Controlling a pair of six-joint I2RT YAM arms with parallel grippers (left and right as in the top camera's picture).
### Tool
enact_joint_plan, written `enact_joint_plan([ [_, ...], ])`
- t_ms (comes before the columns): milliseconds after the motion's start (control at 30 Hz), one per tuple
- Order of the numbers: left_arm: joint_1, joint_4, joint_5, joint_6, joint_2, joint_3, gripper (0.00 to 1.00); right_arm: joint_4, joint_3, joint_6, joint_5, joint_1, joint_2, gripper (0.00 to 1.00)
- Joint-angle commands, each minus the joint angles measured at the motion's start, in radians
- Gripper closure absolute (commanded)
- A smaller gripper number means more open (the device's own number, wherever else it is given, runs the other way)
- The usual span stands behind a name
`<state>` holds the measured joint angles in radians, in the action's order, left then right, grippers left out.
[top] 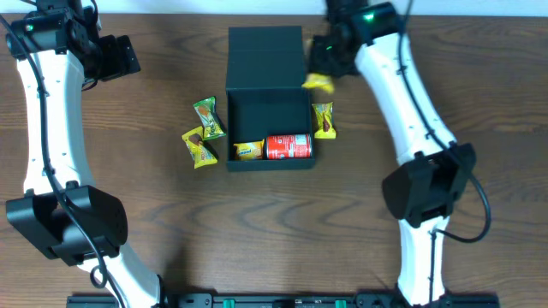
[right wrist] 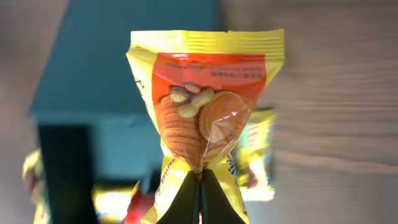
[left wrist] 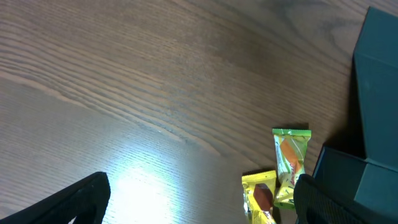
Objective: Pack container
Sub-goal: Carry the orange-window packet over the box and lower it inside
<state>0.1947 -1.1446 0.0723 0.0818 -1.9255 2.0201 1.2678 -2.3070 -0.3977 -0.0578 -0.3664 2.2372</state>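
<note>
Container (top: 267,109) sits at the middle of the counter (top: 214,231). It is open, with its lid (top: 265,51) folded back flat on the far side. Inside, against the near wall, a red can (top: 288,147) lies beside a small yellow packet (top: 248,151).

Right pincer (right wrist: 200,190) is closed tight on the middle of a held packet (right wrist: 205,106), which is yellow and orange and printed with biscuits and peanuts. From overhead, this one hangs just by the container's right wall, near the hinge. It hangs well above the counter.

A further yellow packet (top: 324,120) lies on the counter just right of the container. On the left side lie a green packet (top: 208,118) and, nearer the front, a yellow-and-brown packet (top: 199,147). The two are close together and just beside the container's left wall.

Left pincer (left wrist: 199,210) stands wide, with nothing between its fingers (left wrist: 68,202). It is at the far left of the counter, well apart from the container, and its wrist view looks toward the two left packets.
</note>
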Motion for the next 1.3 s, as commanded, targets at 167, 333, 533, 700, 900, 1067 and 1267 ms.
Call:
enact_joint_plan([
  [167, 0.001, -0.003, 0.003, 0.010, -0.003, 0.000, 0.04, 0.041, 0.039, 0.080, -0.018, -0.101, -0.008, 0.98],
  [333, 0.001, 0.014, 0.002, 0.007, -0.003, 0.000, 0.05, 0.011, 0.149, -0.019, -0.018, -0.105, -0.008, 0.98],
  [533, 0.001, 0.029, 0.002, 0.007, -0.003, 0.000, 0.05, -0.019, 0.243, -0.061, 0.047, -0.113, -0.008, 0.98],
  [700, 0.001, 0.035, -0.002, 0.007, -0.006, 0.000, 0.05, -0.079, 0.307, -0.096, 0.070, -0.118, -0.008, 0.99],
  [900, 0.001, 0.035, -0.002, 0.007, -0.018, 0.000, 0.04, -0.142, 0.377, -0.109, 0.084, -0.119, -0.008, 0.99],
  [1067, 0.001, 0.042, -0.002, 0.007, -0.019, 0.000, 0.04, -0.197, 0.379, -0.114, 0.030, -0.119, -0.008, 0.98],
  [1267, 0.002, 0.042, -0.002, 0.007, -0.019, 0.000, 0.05, -0.186, 0.379, -0.118, 0.032, -0.118, -0.008, 0.98],
])
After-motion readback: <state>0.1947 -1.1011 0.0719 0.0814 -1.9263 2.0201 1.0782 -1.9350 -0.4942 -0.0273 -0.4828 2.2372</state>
